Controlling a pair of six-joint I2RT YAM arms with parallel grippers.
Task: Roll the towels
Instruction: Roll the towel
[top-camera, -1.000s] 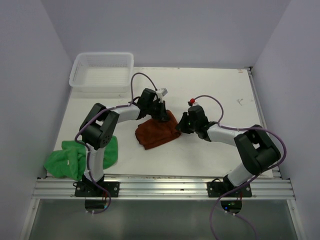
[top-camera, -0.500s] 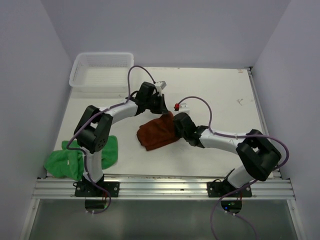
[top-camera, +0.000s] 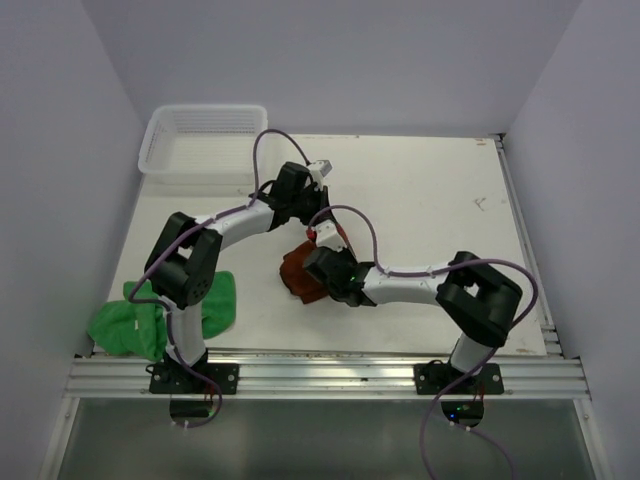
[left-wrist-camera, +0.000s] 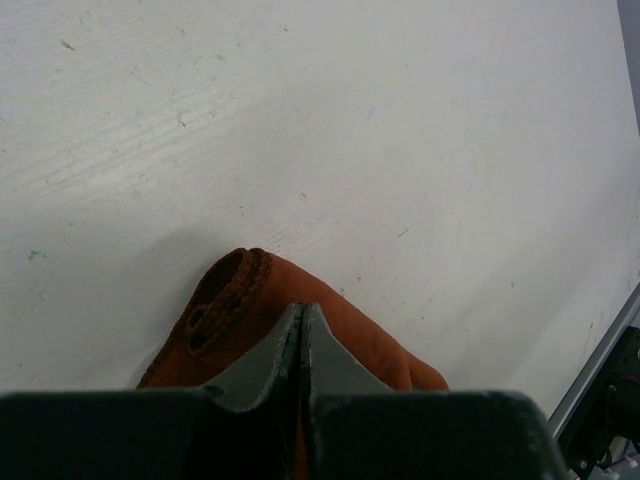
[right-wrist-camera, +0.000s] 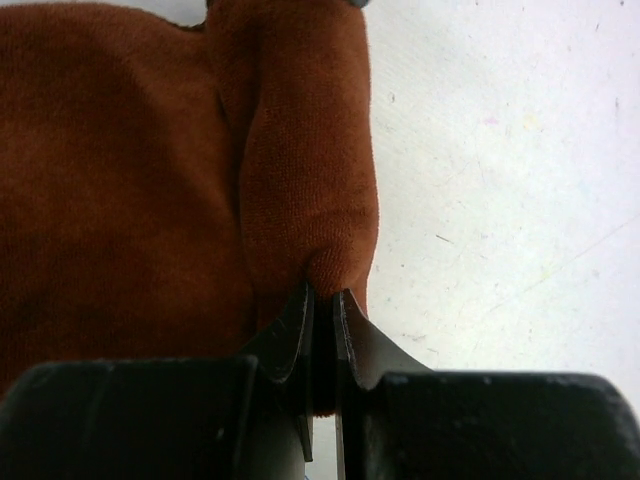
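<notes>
The rust-brown terry towel (top-camera: 298, 270) lies bunched mid-table on the white tabletop (top-camera: 430, 190), one edge turned over into a thick fold. The right gripper (right-wrist-camera: 322, 300) is pinched on the end of that fold, likely to carry the roll along. The left gripper (left-wrist-camera: 301, 312) has its fingers together at the cloth's far side; whether it nips any fabric I cannot tell. The left arm (top-camera: 225, 222) reaches across with its elbow raised, while the right arm (top-camera: 410, 285) stretches low leftward. The bright green terry towel (top-camera: 125, 322) sits crumpled by the left base, not yet rolled.
</notes>
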